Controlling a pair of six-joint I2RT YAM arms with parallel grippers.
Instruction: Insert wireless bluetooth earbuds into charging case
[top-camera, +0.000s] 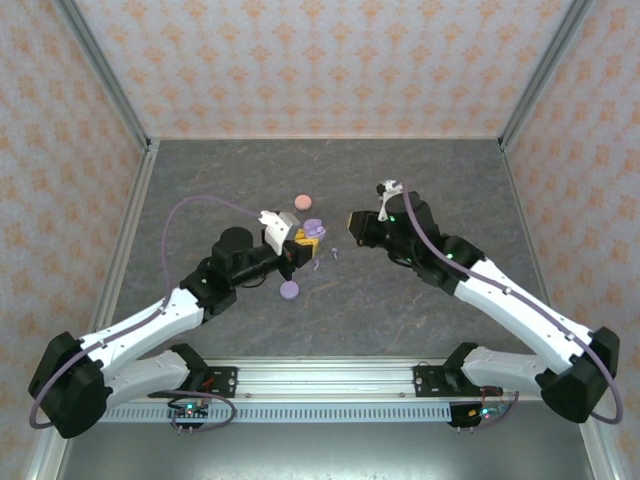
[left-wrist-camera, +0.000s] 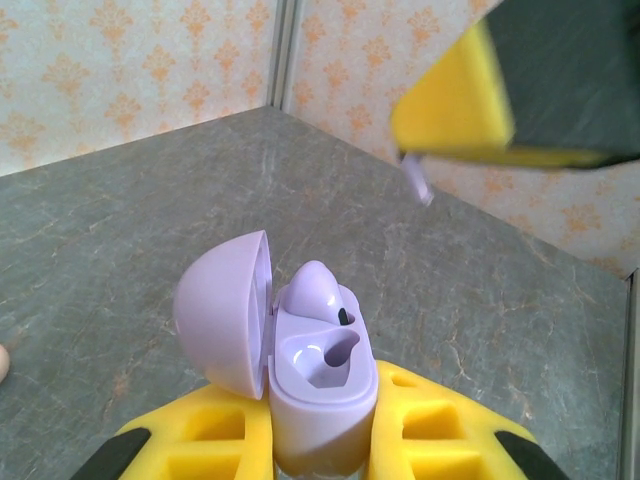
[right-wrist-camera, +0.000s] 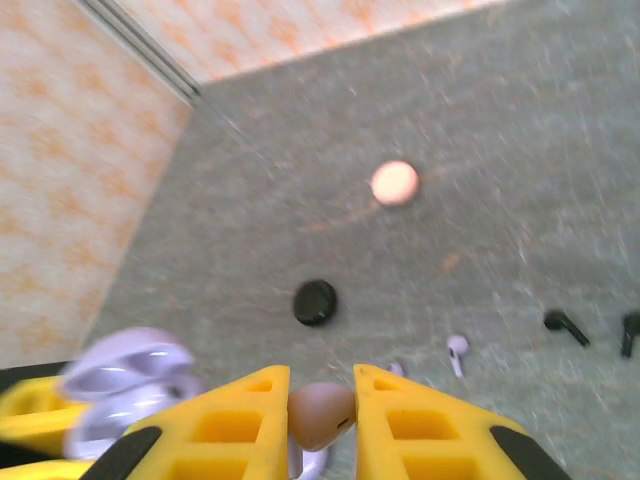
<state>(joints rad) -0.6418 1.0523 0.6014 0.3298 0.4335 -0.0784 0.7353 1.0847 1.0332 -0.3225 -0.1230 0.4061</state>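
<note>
Earbud (right-wrist-camera: 321, 415) is pinched by right gripper (right-wrist-camera: 320, 388), stem down. Open case (left-wrist-camera: 318, 395), clamped in left gripper (left-wrist-camera: 320, 445), lies left and lower, empty socket (left-wrist-camera: 325, 362) upward.

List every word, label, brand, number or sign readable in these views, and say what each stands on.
No readable text anywhere.
The open lilac case in the left claw shows no print, nor does the pale earbud in the right claw.
The wallpaper bears ornaments only.
Circuit boards at the arm bases are too small to read.
</note>
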